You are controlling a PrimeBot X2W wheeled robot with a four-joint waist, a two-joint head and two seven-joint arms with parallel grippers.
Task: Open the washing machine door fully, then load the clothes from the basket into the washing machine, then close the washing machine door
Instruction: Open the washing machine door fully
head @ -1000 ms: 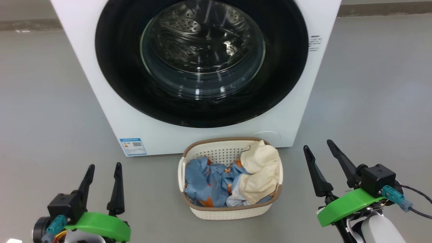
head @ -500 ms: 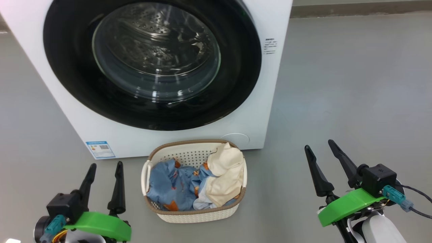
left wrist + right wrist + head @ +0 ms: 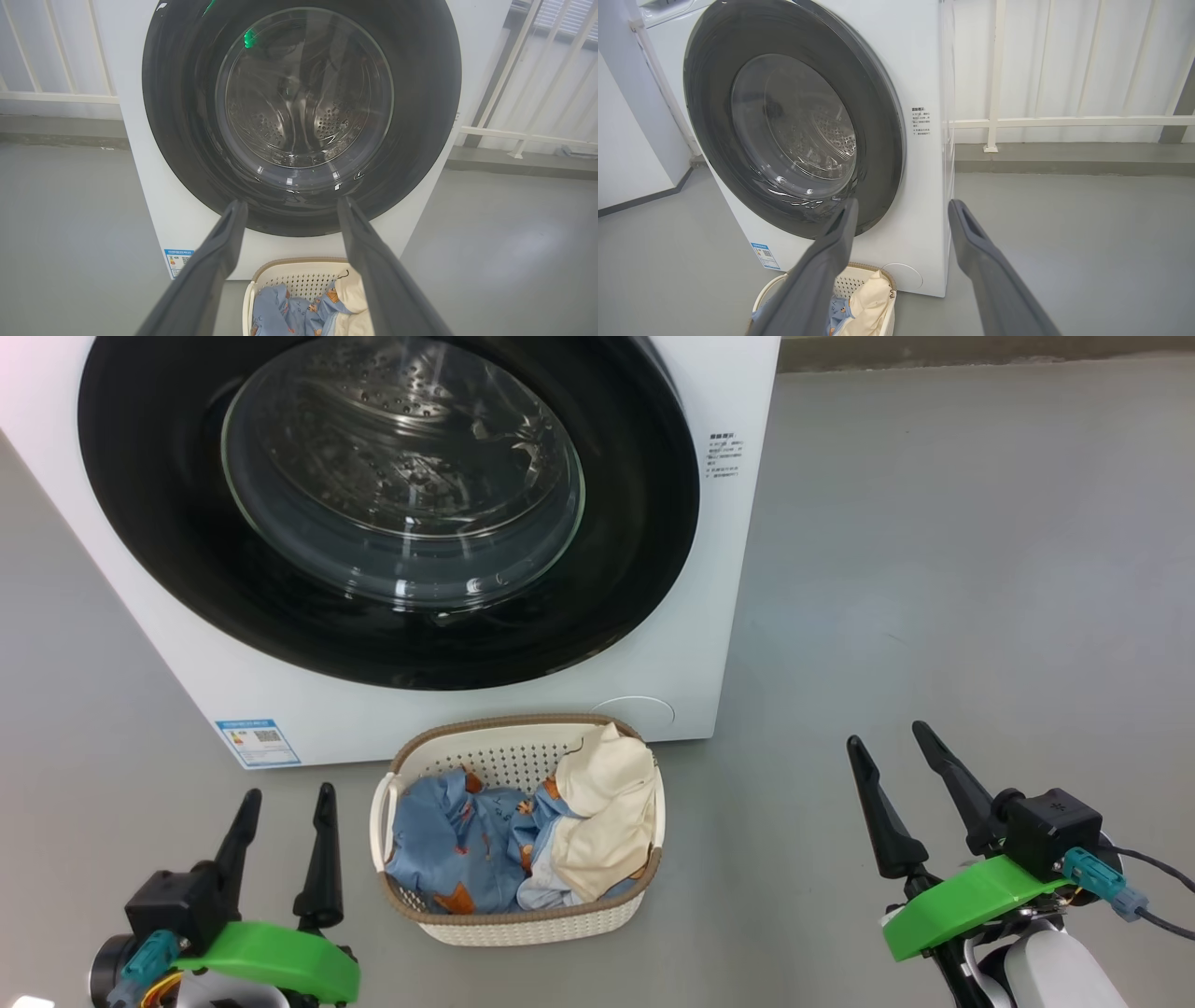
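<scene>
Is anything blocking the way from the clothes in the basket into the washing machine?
Yes: the washing machine door is shut, sealing off the washing machine. The clothes lie in the basket on the floor just in front of it.

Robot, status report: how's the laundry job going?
Left gripper open, empty; right gripper open, empty. Door shut. Clothes in basket, on floor below door.
</scene>
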